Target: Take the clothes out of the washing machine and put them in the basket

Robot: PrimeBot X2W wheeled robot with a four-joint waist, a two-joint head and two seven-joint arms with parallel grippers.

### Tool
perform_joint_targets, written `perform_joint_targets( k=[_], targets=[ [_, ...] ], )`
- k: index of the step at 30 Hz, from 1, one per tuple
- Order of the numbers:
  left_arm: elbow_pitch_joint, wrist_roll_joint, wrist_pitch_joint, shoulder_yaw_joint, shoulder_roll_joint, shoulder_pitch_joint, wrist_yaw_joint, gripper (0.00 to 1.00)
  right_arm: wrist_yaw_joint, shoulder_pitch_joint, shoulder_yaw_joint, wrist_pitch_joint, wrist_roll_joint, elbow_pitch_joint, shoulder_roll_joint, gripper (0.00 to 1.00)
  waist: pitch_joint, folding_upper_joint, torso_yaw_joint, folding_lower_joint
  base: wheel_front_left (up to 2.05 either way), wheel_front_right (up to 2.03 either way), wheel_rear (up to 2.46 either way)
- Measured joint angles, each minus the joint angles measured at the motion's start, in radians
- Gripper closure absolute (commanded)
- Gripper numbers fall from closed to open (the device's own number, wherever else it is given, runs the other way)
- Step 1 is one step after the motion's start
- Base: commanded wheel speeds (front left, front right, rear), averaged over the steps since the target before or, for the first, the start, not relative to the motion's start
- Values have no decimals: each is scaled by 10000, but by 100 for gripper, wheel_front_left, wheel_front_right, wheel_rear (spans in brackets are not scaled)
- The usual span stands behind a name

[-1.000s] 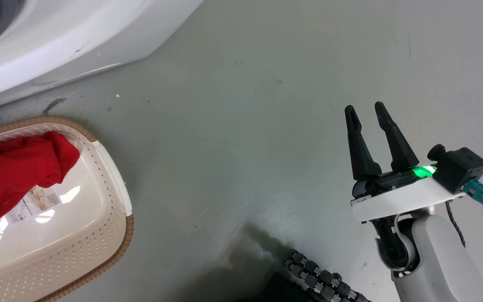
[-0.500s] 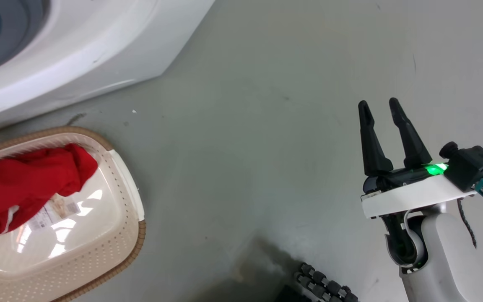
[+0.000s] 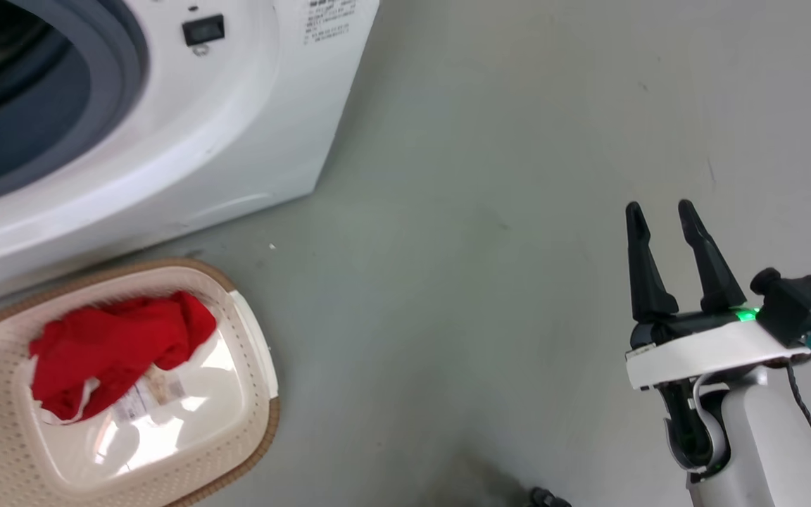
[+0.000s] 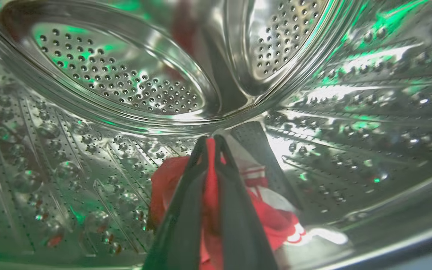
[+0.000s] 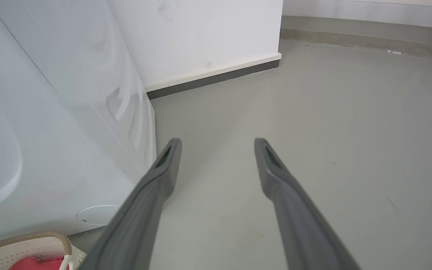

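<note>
Though the dark fingers (image 4: 186,225) hide much of it, a red garment (image 4: 276,221) with white bands lies on the dimpled, perforated steel drum (image 4: 126,86) near its back rim, the left gripper (image 4: 210,141) pinched almost closed on a fold. The second red garment (image 3: 117,345) is heaped in the cream perforated basket (image 3: 259,366) by the brown-rimmed edge nearest the washing machine (image 3: 236,141), half covering a paper label (image 3: 148,398); the basket's left side is cut off. The right gripper (image 3: 660,208) hovers spread and empty over the grey floor (image 3: 483,211).
</note>
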Motion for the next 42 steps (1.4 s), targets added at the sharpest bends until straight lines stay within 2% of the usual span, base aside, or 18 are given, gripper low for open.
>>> perform_joint_targets(
  k=[6,13,22,33,38,42],
  targets=[
    [-205,-499,-1160,230,-587,1253,180,100,0,257,-253,0,-337,88,0,0,-838,0,259,0,0,0,0],
    [-1175,-918,-1676,347,-1206,2699,470,100,0,633,-481,0,-759,199,0,0,-1882,0,633,0,0,0,0],
    [-3730,-1198,-1682,405,-1659,4529,1156,100,0,1017,-729,0,-1204,288,0,0,-2939,0,1254,-1,0,0,0],
    [-7317,-1440,-1406,387,-2088,7461,2259,100,0,1354,-865,192,-1574,148,-2,0,-3680,0,2209,-2,0,0,0],
    [-8385,-1507,-1254,188,-2318,8789,2610,100,0,1496,-986,412,-1745,-92,0,0,-3802,0,2666,-2,0,0,0],
    [-8629,-1728,-1170,-31,-2612,9776,2732,100,0,1556,-1022,568,-1889,-305,-2,0,-3823,0,2960,-2,0,0,0]
  ],
)
